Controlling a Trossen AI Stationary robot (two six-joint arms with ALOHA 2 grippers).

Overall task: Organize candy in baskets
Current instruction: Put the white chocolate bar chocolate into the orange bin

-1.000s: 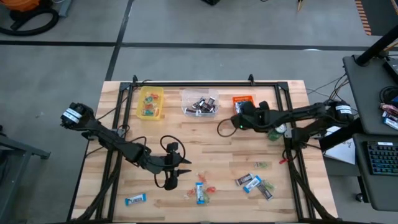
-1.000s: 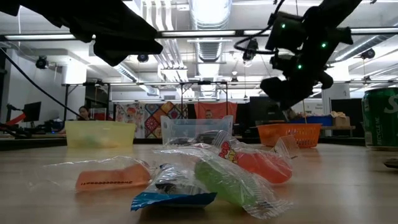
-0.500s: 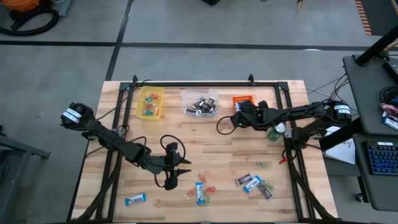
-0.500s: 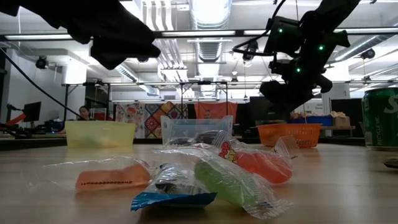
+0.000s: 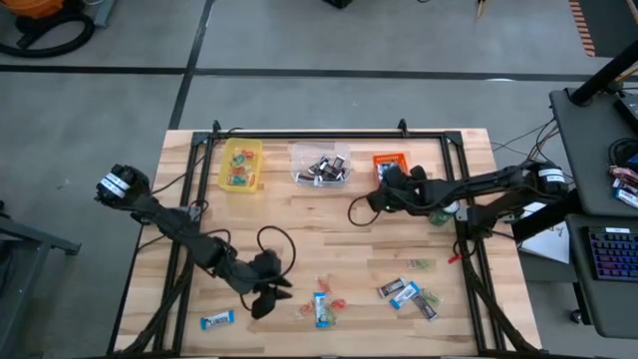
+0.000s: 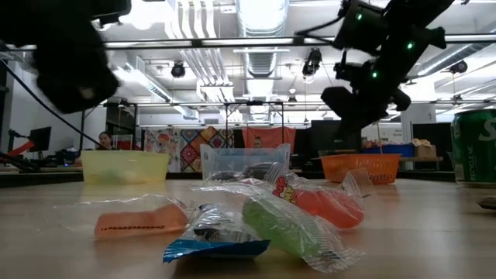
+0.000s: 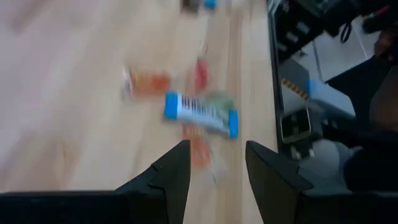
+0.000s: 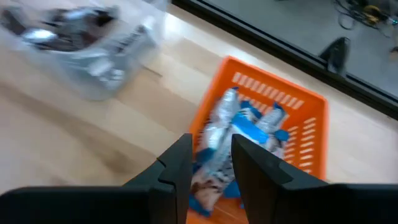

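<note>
Wooden table (image 5: 329, 229) is taking up the lower middle of the high view, with the yellow basket (image 5: 240, 165), the clear basket (image 5: 320, 165) and the orange basket (image 5: 390, 164) standing in a row at its far edge, while loose candy (image 5: 321, 308) is lying near the front edge. From low down, the right gripper (image 6: 358, 99) is hanging above the orange basket (image 6: 360, 167). In the left wrist view, the left gripper (image 7: 217, 168) is hovering with its fingers apart and empty over a blue-and-white bar (image 7: 200, 114). In the right wrist view, the right gripper (image 8: 210, 160) is holding its fingers slightly apart, gripping nothing, over blue-and-white bars inside the orange basket (image 8: 305, 134).
</note>
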